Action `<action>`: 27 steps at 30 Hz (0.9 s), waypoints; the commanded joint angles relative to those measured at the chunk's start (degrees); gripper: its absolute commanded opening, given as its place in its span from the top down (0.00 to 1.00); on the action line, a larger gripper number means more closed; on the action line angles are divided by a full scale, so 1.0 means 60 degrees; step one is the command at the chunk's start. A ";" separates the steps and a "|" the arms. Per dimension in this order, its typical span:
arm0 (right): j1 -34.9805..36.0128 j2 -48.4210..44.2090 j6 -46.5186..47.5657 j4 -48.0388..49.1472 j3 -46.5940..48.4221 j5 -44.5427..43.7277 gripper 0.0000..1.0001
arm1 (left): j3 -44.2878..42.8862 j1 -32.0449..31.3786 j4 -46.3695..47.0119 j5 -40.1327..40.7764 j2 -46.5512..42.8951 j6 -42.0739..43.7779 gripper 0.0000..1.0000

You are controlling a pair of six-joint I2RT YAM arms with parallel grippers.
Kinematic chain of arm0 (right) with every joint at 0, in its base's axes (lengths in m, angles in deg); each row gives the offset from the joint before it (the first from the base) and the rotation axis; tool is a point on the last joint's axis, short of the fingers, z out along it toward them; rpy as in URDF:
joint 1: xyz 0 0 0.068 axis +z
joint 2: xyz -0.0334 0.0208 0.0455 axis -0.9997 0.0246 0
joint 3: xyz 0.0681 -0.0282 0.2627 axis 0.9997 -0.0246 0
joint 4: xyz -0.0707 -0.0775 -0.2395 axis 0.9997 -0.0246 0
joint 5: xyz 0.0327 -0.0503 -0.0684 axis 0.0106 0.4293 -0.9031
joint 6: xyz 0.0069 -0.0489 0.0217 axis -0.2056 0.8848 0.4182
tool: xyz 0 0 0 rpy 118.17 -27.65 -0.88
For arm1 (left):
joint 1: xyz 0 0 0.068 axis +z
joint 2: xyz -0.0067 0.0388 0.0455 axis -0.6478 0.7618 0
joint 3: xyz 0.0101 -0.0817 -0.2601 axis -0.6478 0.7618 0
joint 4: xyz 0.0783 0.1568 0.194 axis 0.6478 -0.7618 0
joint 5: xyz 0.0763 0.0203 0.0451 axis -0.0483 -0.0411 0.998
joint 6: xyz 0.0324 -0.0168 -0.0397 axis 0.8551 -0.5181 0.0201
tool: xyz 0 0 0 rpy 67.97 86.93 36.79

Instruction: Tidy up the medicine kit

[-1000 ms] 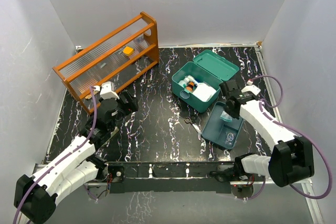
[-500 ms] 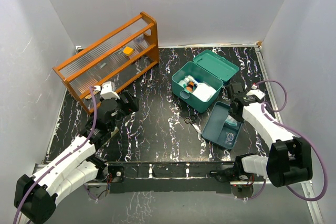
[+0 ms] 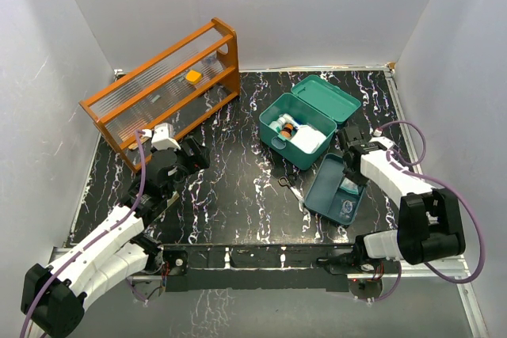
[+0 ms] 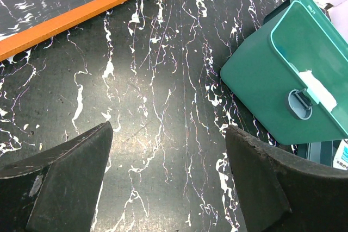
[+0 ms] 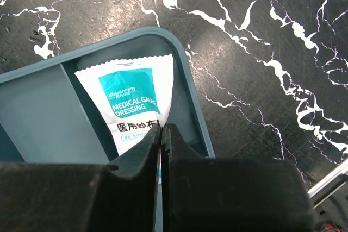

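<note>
The medicine kit (image 3: pixel 279 145) is a teal box standing open at mid-right, lid (image 3: pixel 326 96) tipped back, with small bottles and white packets inside. Its front wall and latch show in the left wrist view (image 4: pixel 283 93). My right gripper (image 3: pixel 348 169) (image 5: pixel 162 127) reaches into the blue-grey divided tray (image 3: pixel 325 195) (image 5: pixel 193 107). It is shut on the lower edge of a white and teal medical gauze dressing packet (image 5: pixel 133 99) that lies in a tray compartment. My left gripper (image 3: pixel 192 153) (image 4: pixel 168 130) hovers open over bare table, left of the kit, holding nothing.
An orange rack (image 3: pixel 158 93) (image 4: pixel 81 14) with clear shelves stands at the back left. A pair of scissors lies on the table left of the tray. Another small packet (image 3: pixel 345 210) lies at the tray's near end. White walls enclose the table.
The right arm's elbow and forearm have swung inward and closer to the tray, with the gripper staying shut over it. The left arm has not moved.
</note>
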State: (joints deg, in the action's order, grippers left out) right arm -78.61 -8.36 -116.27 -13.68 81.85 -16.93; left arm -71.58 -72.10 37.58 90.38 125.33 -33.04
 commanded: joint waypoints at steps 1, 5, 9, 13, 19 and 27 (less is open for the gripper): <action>-0.0055 0.0221 0.0295 0.0647 0.0083 0.0026 1.00 | 0.0044 -0.0004 0.0228 0.0047 -0.0141 0.0010 0.16; -0.0055 0.0639 0.0723 0.0820 0.0228 0.0241 1.00 | 0.0035 -0.0008 0.0234 0.0042 -0.0095 0.0011 0.16; -0.0057 0.0892 0.0874 0.1023 0.0306 0.0285 1.00 | 0.0008 -0.0009 0.0200 0.0051 -0.0058 0.0011 0.16; -0.0066 0.0962 0.0811 0.1224 0.0376 0.0338 1.00 | 0.0026 -0.0014 0.0193 0.0051 -0.0107 0.0000 0.16; -0.0057 0.0692 0.0768 0.0909 0.0469 0.0069 0.82 | 0.0040 -0.0009 0.0192 0.0099 -0.0179 0.0006 0.16; -0.0052 0.0271 0.0784 0.0113 0.0894 -0.0607 0.74 | 0.0098 -0.0008 0.0255 0.0053 -0.0090 -0.0024 0.16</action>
State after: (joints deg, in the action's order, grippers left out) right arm -78.64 -3.95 -111.84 -11.50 84.08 -16.88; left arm -71.56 -72.10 37.58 90.40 125.33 -33.07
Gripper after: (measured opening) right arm 0.255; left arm 0.840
